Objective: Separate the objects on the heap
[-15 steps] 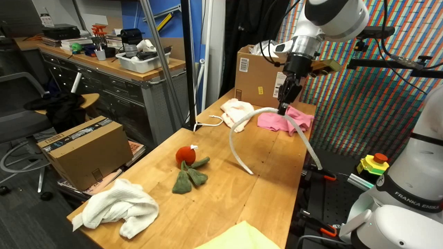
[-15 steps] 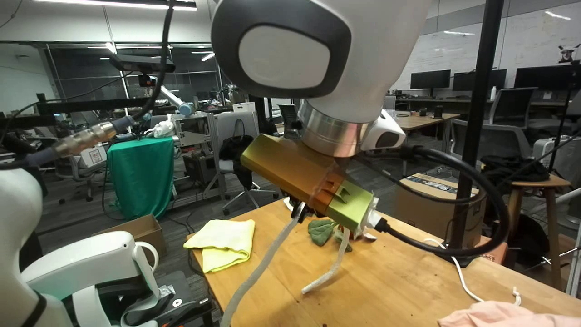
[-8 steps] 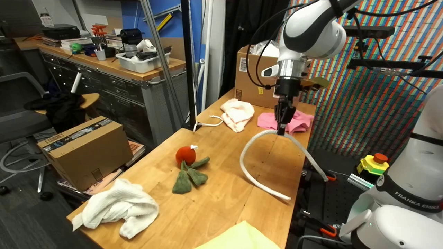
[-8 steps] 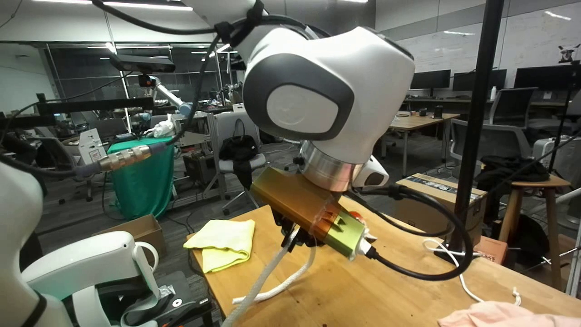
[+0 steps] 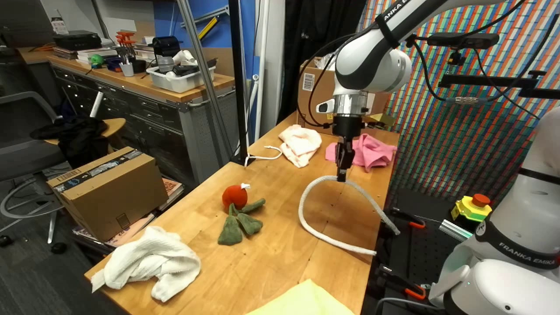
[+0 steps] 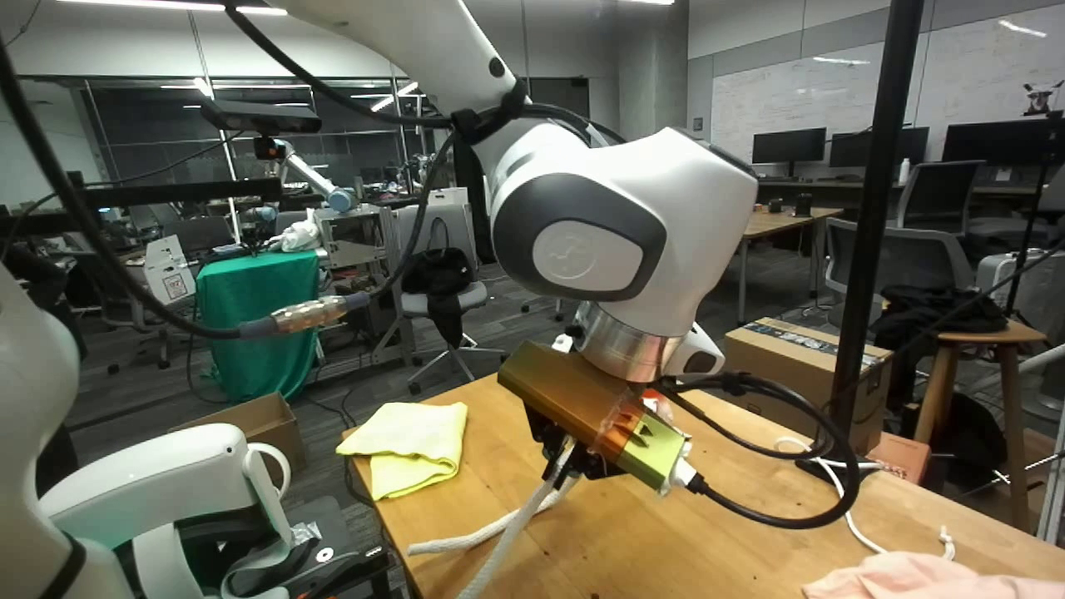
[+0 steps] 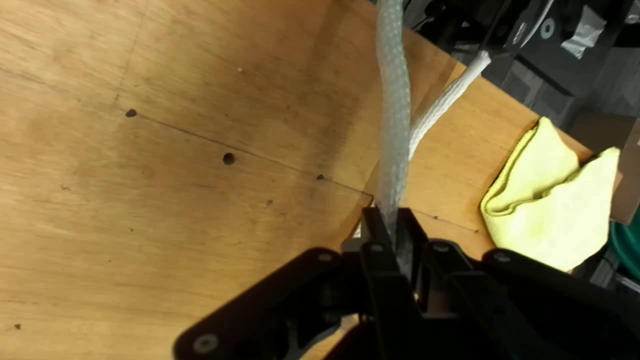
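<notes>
There's the gripper, clamped on the white rope, and in an exterior view it arches over the wooden table, both ends drooping near the right edge! Pink cloth far right, red ball and green leaf shapes further left, white cloth near left, yellow cloth nearest.

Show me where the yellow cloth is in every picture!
In an exterior view: the yellow cloth is at the bottom edge, just right of the middle, partly cut off.
In an exterior view: the yellow cloth is left of the middle, in the lower half.
Wrist view: the yellow cloth is far right, about halfway down.
Shared landmark: the pale rope in the gripper, in all three.
</notes>
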`<state>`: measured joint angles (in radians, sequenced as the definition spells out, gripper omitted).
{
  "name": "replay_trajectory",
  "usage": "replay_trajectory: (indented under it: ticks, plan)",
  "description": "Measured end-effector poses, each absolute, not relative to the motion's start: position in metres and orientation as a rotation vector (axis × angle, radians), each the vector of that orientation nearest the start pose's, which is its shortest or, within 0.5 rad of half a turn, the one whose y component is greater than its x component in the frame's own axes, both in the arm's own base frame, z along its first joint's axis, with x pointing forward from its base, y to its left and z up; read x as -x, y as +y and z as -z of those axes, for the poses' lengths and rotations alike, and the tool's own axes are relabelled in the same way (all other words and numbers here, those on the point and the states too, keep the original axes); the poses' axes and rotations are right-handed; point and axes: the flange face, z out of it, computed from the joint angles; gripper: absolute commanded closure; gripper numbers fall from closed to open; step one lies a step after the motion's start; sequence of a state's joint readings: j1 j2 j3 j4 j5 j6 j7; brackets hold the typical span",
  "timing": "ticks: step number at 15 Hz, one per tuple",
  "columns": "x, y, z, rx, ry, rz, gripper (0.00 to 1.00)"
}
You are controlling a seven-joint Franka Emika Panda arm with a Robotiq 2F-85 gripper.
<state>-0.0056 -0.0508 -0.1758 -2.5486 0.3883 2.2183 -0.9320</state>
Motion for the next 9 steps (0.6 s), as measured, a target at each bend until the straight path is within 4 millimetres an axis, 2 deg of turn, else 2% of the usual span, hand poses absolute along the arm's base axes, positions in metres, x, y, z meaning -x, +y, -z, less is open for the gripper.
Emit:
replay_trajectory:
  ticks: [5, 9]
  plan:
    - [-0.440, -0.059, -0.247, 2.769, -0.539, -0.014, 0.97]
    - [-0.452, -0.053, -0.230, 2.811, -0.489, 0.011, 0.97]
